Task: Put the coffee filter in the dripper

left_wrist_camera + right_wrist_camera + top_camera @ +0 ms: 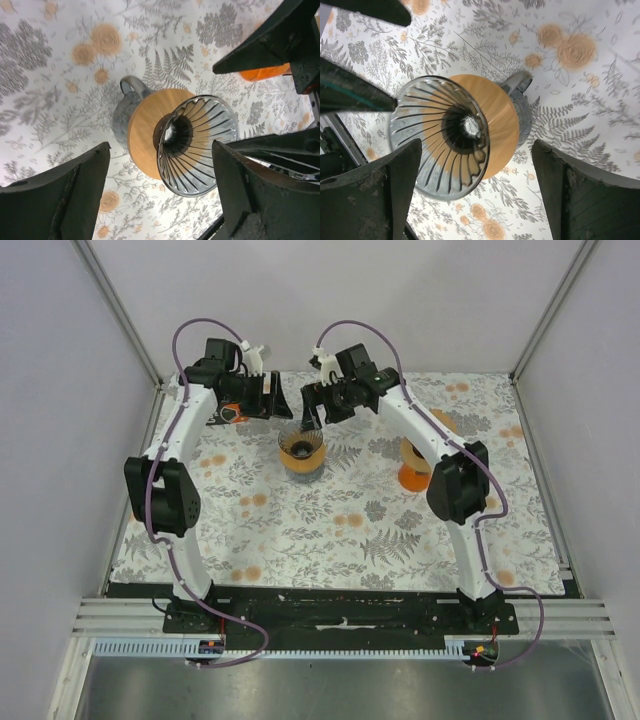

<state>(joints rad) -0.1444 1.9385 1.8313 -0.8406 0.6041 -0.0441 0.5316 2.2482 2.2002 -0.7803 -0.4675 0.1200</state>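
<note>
Left gripper (159, 150) and right gripper (476, 147) stand wide, empty — the ribbed clear glass dripper (210, 125) shows no coffee filter; placing seems undone.

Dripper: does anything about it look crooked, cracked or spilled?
Nothing stands out. The dripper sits centred on the mug, its glass looks whole, and nothing is spilled on the cloth. It is empty inside.

Seen from above, the white left arm (188, 430) covers most of a small orange object (230, 413), and the white right arm (425, 435) covers part of an orange disc-shaped base (412, 477). The clear ribbed glass dripper (200, 145) hides most of the grey mug (121, 114) beneath.
</note>
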